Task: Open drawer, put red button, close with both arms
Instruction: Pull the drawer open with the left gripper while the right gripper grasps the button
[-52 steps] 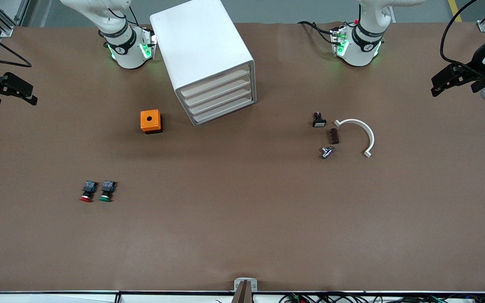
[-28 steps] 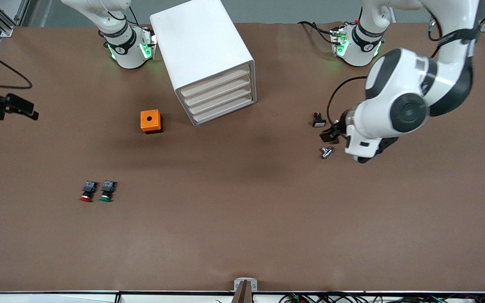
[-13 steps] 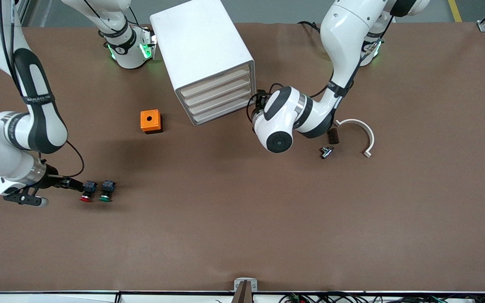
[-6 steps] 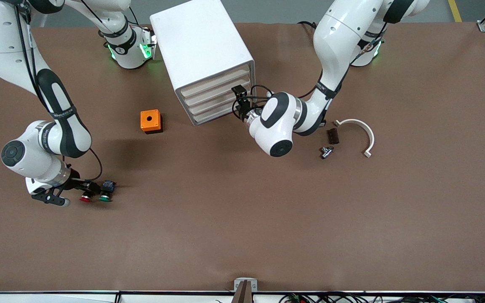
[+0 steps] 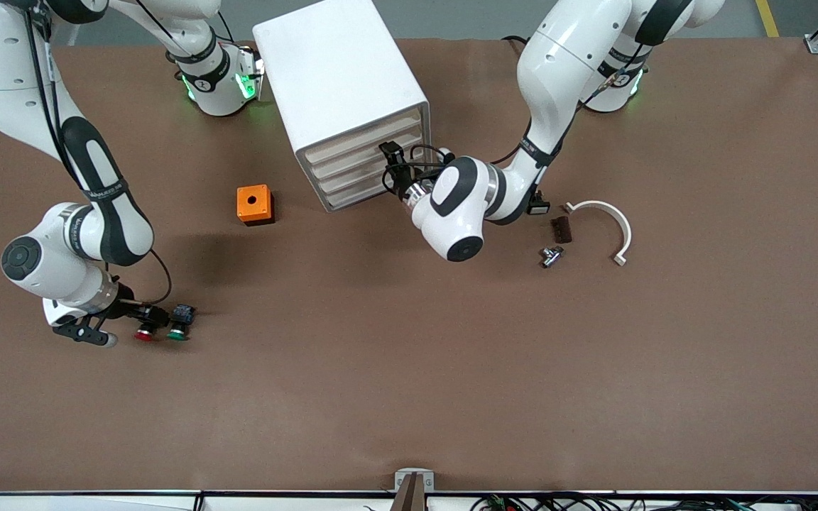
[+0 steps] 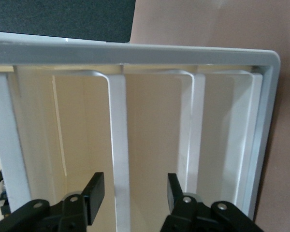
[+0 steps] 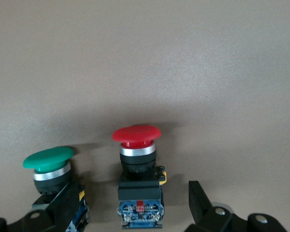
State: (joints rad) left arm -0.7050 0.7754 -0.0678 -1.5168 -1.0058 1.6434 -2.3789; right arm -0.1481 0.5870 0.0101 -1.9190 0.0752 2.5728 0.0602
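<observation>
The brown table (image 5: 409, 369) fills nearly the whole front view, with a strip of grey floor along its top edge and cables along its bottom edge. The big white cabinet (image 5: 341, 85) stands between the two arm bases, its four drawer fronts turned toward the front camera. The left arm (image 5: 558, 64) reaches down to those fronts, and its left gripper (image 5: 389, 170) sits at the stack; the front view does not show how the jaws stand. The left wrist view does: the two black fingers (image 6: 93, 191) stand apart on either side of the white handle bar of the drawer (image 6: 118, 145), not touching it, and the jaws are closing. The right arm (image 5: 75, 184) bends down toward its own end of the table, where the right gripper (image 5: 150, 316) is low at the red button (image 5: 143, 333). In the front view the gripper hides the button's dark body; the right wrist view shows the red button (image 7: 137, 169) lying on the table between the parted fingers (image 7: 200, 205), ungripped, with the green button (image 7: 50, 169) just beside it. An orange box (image 5: 253, 204) sits near the cabinet, and toward the left arm's end lie a curved white piece (image 5: 611, 220), a small dark block (image 5: 561, 229) and a small metal part (image 5: 549, 256).
</observation>
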